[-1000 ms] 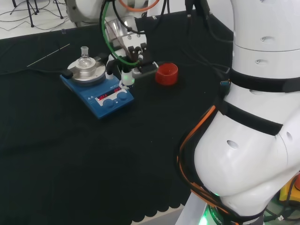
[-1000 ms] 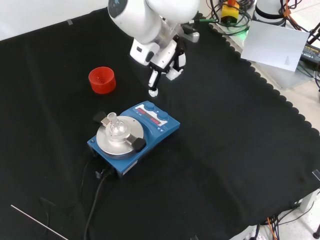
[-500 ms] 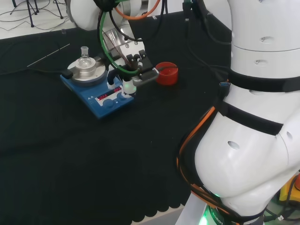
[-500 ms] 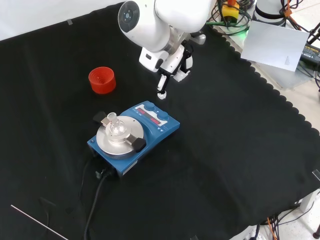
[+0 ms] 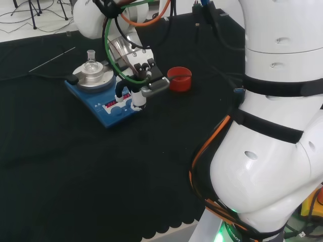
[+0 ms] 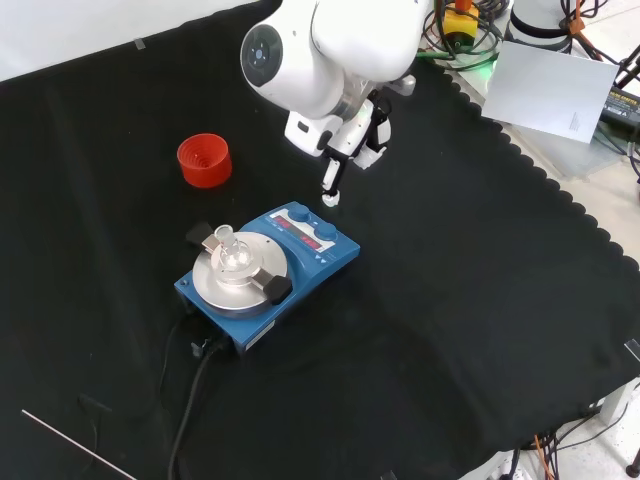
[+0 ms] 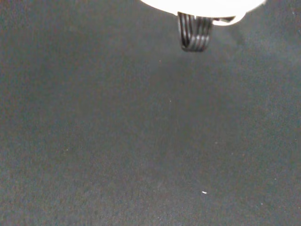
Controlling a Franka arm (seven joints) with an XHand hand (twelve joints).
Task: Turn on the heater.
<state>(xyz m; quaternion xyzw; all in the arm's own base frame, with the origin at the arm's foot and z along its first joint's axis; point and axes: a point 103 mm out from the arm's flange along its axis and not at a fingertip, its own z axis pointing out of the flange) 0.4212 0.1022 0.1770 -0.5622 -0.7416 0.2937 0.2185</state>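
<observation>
**Finger poised over the heater's knobs**

The heater [image 6: 268,262] is a blue box near mid-cloth, with a round silver plate carrying a small glass flask [image 6: 228,247], a lit red display and two blue knobs. The hand [image 6: 345,140] hovers just beside its knob end, one finger straight down, the rest curled, holding nothing.

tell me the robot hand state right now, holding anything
Robot hand: holding nothing; one finger points straight down toward the blue heater, the other fingers curled back. Counts as closed.
</observation>
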